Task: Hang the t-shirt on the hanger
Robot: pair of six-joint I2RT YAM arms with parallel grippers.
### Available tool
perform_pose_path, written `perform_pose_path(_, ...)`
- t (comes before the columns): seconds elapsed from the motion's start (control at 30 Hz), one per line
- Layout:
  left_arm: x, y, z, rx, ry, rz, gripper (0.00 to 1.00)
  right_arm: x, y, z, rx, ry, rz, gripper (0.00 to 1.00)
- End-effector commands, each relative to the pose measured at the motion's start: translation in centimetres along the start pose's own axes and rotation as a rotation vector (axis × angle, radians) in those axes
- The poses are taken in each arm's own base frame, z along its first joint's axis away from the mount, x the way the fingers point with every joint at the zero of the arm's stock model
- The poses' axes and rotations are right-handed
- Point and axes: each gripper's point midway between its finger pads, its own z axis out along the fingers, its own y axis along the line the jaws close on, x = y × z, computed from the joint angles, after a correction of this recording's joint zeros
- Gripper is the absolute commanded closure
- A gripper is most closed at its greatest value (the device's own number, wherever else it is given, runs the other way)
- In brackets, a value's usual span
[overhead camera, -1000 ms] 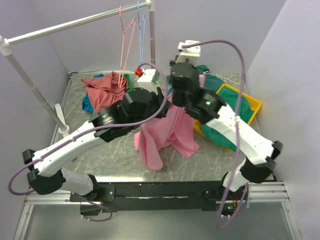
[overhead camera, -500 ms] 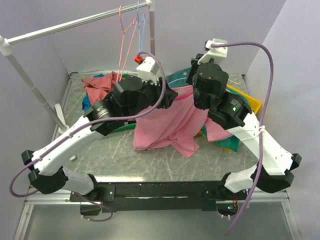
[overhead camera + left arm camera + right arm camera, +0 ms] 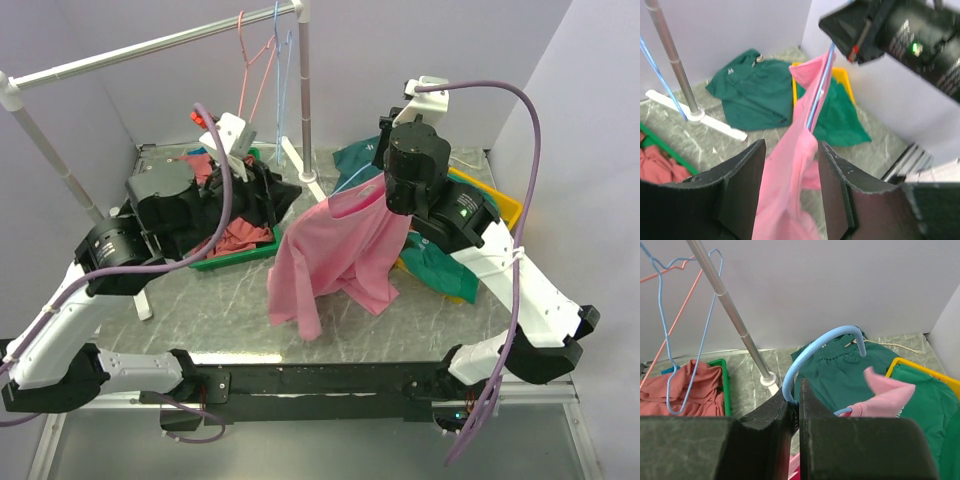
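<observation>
Clamping the hanger (image 3: 839,330), right pincer (image 3: 794,397) apparently suspends the t-shirt (image 3: 340,250) below.

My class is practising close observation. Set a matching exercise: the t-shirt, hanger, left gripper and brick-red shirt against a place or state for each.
1 t-shirt
2 hanger
3 left gripper
4 brick-red shirt

A open, holding nothing
B in the green tray
C draped on the hanger
D clamped in the right gripper

Pairs: 1-C, 2-D, 3-A, 4-B.
</observation>
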Motion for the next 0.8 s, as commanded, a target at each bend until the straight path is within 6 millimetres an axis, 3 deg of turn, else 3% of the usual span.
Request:
perform_pose_path(0.0, 3.8, -0.6, 0.3, 0.05, 0.169, 0.12, 0.48, -0.9, -0.1, 0.1, 0.007, -0.021, 0.015, 1.0)
perform_pose_path(0.2, 7.4, -0.5, 1.2, -0.015, 0.291, 0.198, 0.5, -0.5, 0.2, 0.3, 0.003, -0.012, 0.012, 1.0)
perform_pose_path(0.3, 8.2, 0.4, 1.8, -0.083, 0.313, 0.235, 0.51, -0.5, 0.3, 0.2, -0.005, -0.011, 0.018, 1.0)
perform_pose_path(0.4, 8.3, 1.2, 2.1, -0.137, 0.308, 0.256, 0.54, -0.7, 0.3, 0.1, -0.013, -0.012, 0.026, 1.0)
perform_pose_path(0.57, 8.4, 1.6, 3.0, -0.161, 0.283, 0.282, 0.72, -0.9, 0.8, -0.5, -0.057, -0.005, 0.048, 1.0)
perform_pose_path(0.77, 7.6, 0.2, 5.0, -0.107, 0.211, 0.297, 0.82, -2.3, 1.5, -3.0, -0.141, -0.019, 0.091, 1.0)
